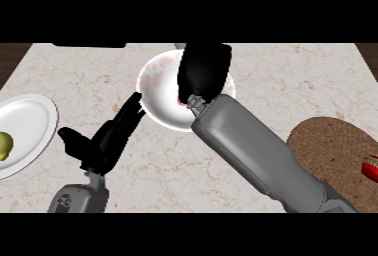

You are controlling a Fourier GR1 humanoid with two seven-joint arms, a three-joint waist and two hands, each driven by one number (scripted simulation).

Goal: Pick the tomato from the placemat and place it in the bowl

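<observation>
My right hand (202,67) hangs over the white bowl (161,95) with pink marks at the counter's far middle. Its back faces up and its fingers curl downward. A sliver of red, the tomato (182,102), shows under the heel of that hand; the rest of it is hidden. The brown round placemat (328,142) lies at the right, with no tomato showing on it. My left hand (103,142) rests open on the counter left of the bowl, fingers pointing up toward its rim.
A white plate (29,125) at the left edge carries a yellow-green fruit (4,146). A red striped object (371,167) sits at the placemat's right edge, cut off by the view. My right forearm (258,155) crosses the counter diagonally.
</observation>
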